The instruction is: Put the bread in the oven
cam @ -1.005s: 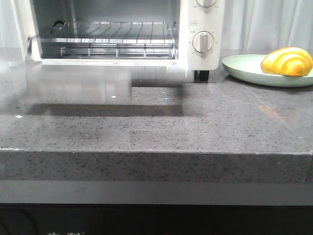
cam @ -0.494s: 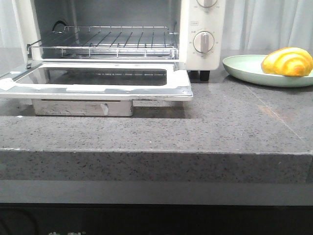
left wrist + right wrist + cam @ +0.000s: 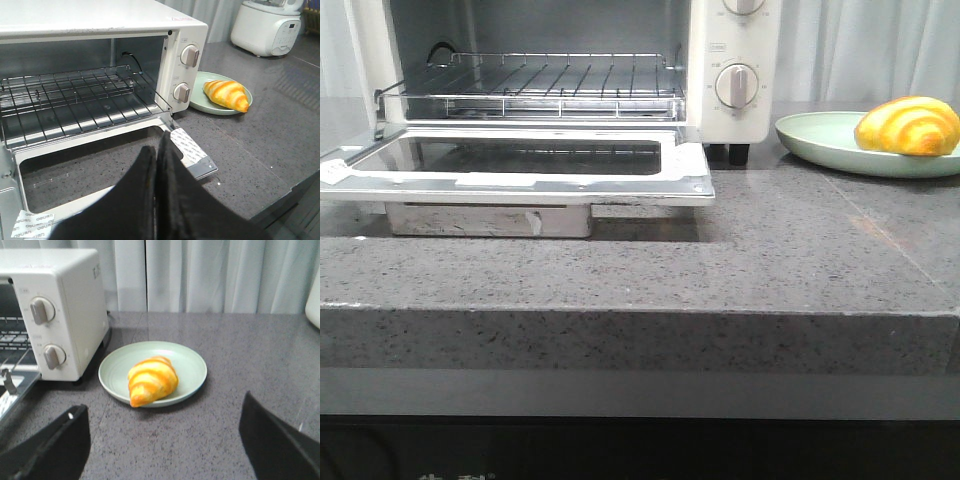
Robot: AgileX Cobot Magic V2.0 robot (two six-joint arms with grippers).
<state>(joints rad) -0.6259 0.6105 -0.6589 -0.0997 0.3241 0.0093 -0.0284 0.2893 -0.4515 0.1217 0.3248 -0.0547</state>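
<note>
The bread (image 3: 151, 379) is sitting on the pale green plate (image 3: 192, 365) on the grey surface (image 3: 770, 260), just beside the oven (image 3: 185, 40) on its knob side, apart from both arms. The oven door (image 3: 520, 170) is lying flat open with the wire rack (image 3: 550, 80) exposed and bare.

The left gripper (image 3: 156, 165) is hovering over the open door with its jaws pressed together, holding nothing. The right gripper (image 3: 162, 440) is facing the bread with its jaws spread wide and nothing between them.

The bread is looking light and glossy, so probably slick; likely soft or hollow, so a hard squeeze could be denting it. The best hold seems across the thick middle hump, not the tapering tips, staying clear of the plate rim.

Neither arm is showing in the front view. The plate's far right edge is being cut off there. The bread's underside is hidden, and the oven's interior back is too dim to read.
</note>
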